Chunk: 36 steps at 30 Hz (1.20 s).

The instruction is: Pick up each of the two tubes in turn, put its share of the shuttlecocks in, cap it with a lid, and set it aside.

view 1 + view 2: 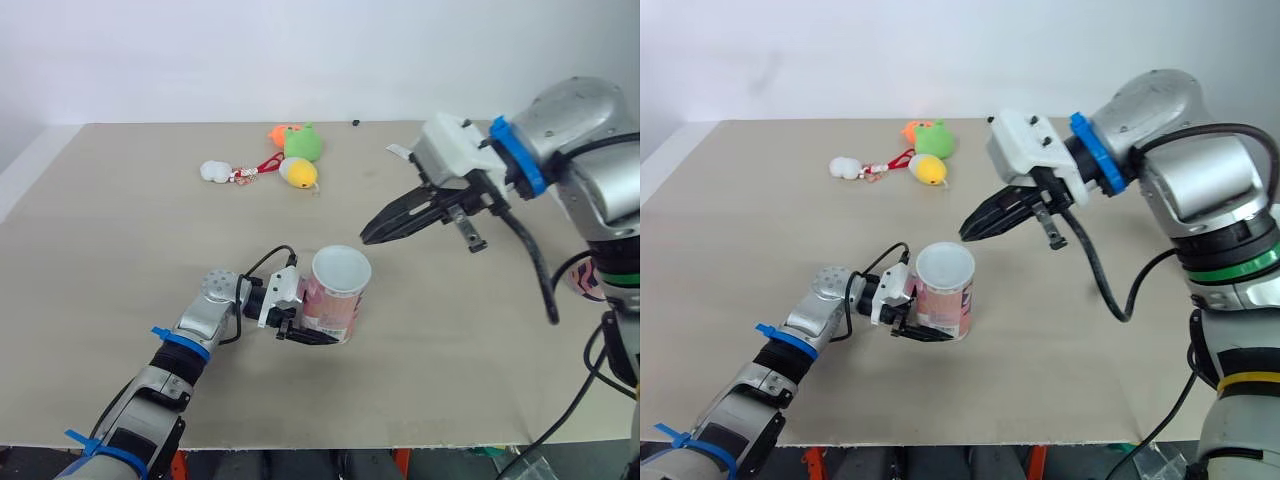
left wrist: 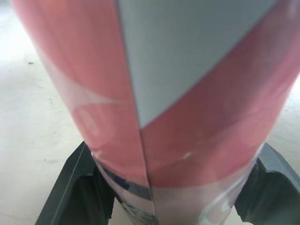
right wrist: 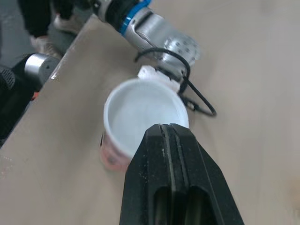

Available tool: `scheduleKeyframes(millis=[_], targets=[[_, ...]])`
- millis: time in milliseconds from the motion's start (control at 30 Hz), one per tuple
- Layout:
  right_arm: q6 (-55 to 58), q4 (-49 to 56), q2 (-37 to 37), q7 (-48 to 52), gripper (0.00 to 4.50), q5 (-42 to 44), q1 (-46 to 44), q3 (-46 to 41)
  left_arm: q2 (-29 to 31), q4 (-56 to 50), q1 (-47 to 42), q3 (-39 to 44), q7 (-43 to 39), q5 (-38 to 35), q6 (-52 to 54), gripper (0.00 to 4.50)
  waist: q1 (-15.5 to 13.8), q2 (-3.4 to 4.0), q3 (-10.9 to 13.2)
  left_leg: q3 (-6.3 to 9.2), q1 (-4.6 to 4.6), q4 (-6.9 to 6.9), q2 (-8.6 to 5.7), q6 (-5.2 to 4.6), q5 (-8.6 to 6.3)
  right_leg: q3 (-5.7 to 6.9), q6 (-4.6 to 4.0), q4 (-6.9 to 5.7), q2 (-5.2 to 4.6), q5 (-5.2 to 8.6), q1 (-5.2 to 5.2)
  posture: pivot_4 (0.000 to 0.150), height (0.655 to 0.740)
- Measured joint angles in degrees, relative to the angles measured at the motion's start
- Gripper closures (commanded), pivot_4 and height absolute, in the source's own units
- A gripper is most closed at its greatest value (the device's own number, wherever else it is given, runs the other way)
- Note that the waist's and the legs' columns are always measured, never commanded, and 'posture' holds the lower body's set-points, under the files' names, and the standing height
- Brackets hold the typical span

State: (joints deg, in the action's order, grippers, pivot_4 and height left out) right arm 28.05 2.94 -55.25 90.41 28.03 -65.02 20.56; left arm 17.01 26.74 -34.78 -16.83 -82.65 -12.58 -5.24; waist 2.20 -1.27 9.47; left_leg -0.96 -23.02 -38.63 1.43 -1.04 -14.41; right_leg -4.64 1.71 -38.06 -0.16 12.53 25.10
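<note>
Flat beige table [image 1: 120,250], matt and faintly grained, with a plain white wall [image 1: 250,50] behind its far edge. At the far middle, a cluster of small soft toys: green [image 1: 303,142], orange [image 1: 281,133], yellow [image 1: 299,173] and white [image 1: 214,171], the last two joined by a red cord [image 1: 262,167]. Small black speck [image 1: 355,123] at the far edge, too small to identify.

Tube [image 1: 335,300], pink and white, upright or nearly so at the near middle of the table. Clamped low on its wall by the left gripper [image 1: 318,334], one black finger [image 2: 75,192] pressed to each side. Contact between tube base and table not discernible.

Right gripper [image 1: 375,232] above and just to the right of the tube's top, apart from it, fingers [image 3: 173,154] pressed together with nothing between them.

Hidden or unclear:
- Top end of the tube white and round with a raised rim; capped or open not determinable.
- Lower wall of the tube covered by the left gripper.
- Pink-and-white object [image 1: 585,280] at the right edge of the table, mostly behind the right arm; identity not determinable.
- Beyond the near table edge, dark blurred shapes in the right wrist view, not identifiable.
</note>
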Motion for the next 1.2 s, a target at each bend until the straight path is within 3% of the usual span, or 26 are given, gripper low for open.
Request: scheduleKeyframes(millis=[33,67,233,367,433,667,900,1200], targets=[[1.0,0.7,-1.3,-0.1,2.65,0.1,2.1,-1.2,0.1,0.9,0.2,-0.1,-0.3,0.1,0.6,0.26,0.0,0.0,0.0,0.01,-0.05,0.0,-0.03,0.0,0.0,0.01,0.02,0.0,0.0,0.01,0.05,0.15,0.7323],[1.6,1.1,-2.1,-0.3,2.17,0.2,3.3,-2.1,0.2,1.0,0.3,0.1,-0.3,-0.1,0.5,0.0,0.0,0.03,0.0,0.01,-0.17,0.0,-0.05,0.0,0.0,0.0,0.03,-0.01,-0.01,0.0,0.14,0.15,0.7323],[5.8,4.5,-7.1,-1.2,0.04,3.5,11.2,-12.1,0.9,1.1,0.2,0.5,-1.6,-0.2,0.4,0.0,-0.1,0.06,0.1,0.13,-0.19,0.01,-0.05,0.01,0.01,0.09,0.26,0.0,0.02,0.17,0.14,0.15,0.7323],[8.2,7.6,-10.1,-3.3,0.04,4.9,19.3,-17.7,2.8,1.1,0.3,0.8,-2.6,-0.1,0.1,0.0,0.1,0.08,0.1,0.11,-0.15,0.03,0.01,0.01,0.01,0.07,0.24,-0.01,0.07,0.16,0.13,0.15,0.7323],[9.1,10.5,-10.8,-5.5,0.04,5.0,27.9,-20.2,5.8,0.8,0.5,1.2,-3.5,0.0,-0.4,0.0,0.2,0.07,0.1,0.11,-0.13,0.03,0.09,0.01,0.01,0.06,0.21,0.0,0.17,0.15,0.13,0.15,0.7323],[6.4,16.7,-6.8,-13.5,0.04,1.5,40.9,-20.1,13.6,-2.9,3.7,3.9,-4.5,-0.5,-0.4,0.0,0.4,0.17,0.2,0.08,-0.03,0.03,0.23,0.03,0.03,0.0,0.18,-0.04,0.36,0.09,0.13,0.15,0.7323],[3.7,17.2,3.6,-21.6,0.04,-2.7,44.8,-14.0,20.7,-12.2,8.7,11.5,-4.2,-7.6,6.9,0.0,0.4,0.03,0.3,0.08,-0.11,0.02,0.24,0.06,0.04,0.02,0.18,-0.04,0.3,0.09,0.16,0.15,0.7323],[2.4,15.7,13.9,-25.4,0.04,-5.9,42.5,-6.9,27.9,-28.7,16.1,17.9,-2.4,-17.3,21.0,0.0,0.3,-0.19,0.4,0.15,-0.13,0.01,0.24,0.09,0.05,0.11,0.18,-0.03,0.22,0.11,0.14,0.15,0.7323]])
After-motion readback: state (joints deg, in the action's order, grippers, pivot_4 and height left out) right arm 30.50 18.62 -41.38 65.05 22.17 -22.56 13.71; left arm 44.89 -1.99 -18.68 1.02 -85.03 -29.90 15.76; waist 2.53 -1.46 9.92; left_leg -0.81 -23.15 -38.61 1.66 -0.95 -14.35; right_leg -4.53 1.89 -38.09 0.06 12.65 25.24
